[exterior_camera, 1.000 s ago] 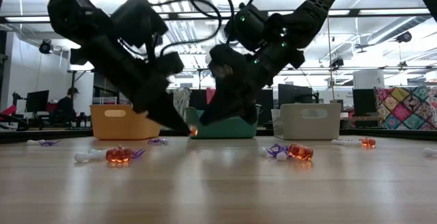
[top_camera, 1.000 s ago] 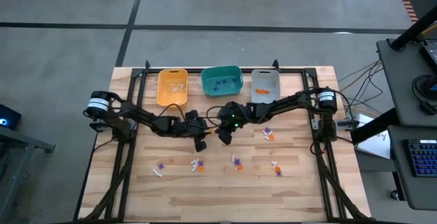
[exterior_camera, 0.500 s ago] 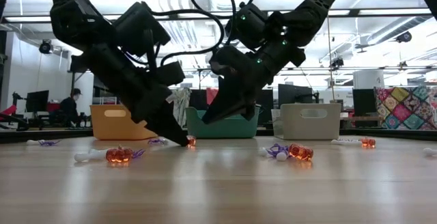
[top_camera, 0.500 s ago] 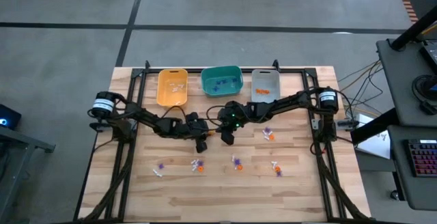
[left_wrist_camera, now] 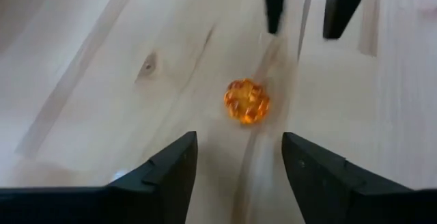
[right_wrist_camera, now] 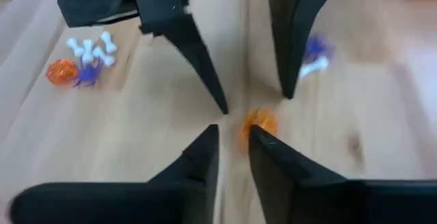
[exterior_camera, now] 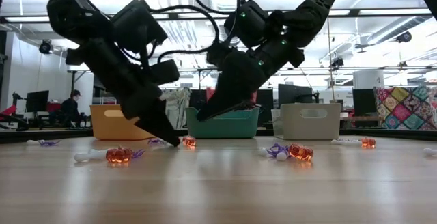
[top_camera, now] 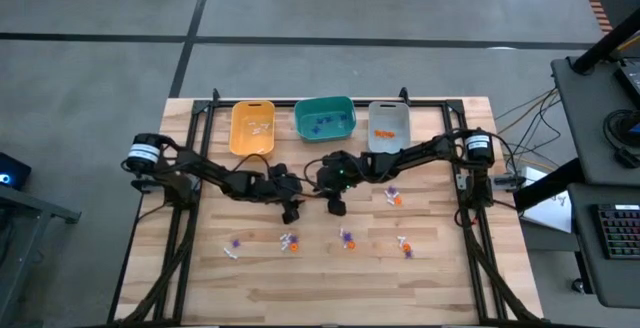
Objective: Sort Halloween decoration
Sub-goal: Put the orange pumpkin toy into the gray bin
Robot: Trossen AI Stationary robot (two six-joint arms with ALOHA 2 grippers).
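Left gripper [top_camera: 293,211] and right gripper [top_camera: 337,205], high view: both low over mid-counter [top_camera: 450,268], tips near each other. Other trinkets lie scattered nearer the front edge; some already sit in the yellow bin [top_camera: 252,128], teal bin [top_camera: 325,118] and grey bin [top_camera: 389,124].

Low view: left gripper [exterior_camera: 171,139] tips reach down to the counter, just beside an orange bead [exterior_camera: 188,142]. Right gripper [exterior_camera: 205,115] hangs above it, clear of the wood.

Left wrist view: fingers [left_wrist_camera: 167,173] stand wide apart, holding nothing. Bead [left_wrist_camera: 246,101] rests on bare counter ahead of the gap, untouched.

Right wrist view: fingers [right_wrist_camera: 198,162] only narrowly parted, nothing between them; bead [right_wrist_camera: 259,122] lies just beyond the tips.

Judgement: bead looks light, hard, faceted and round, so likely to roll or squirt out of a pinch. Take it across its widest middle, tips straddling it squarely.
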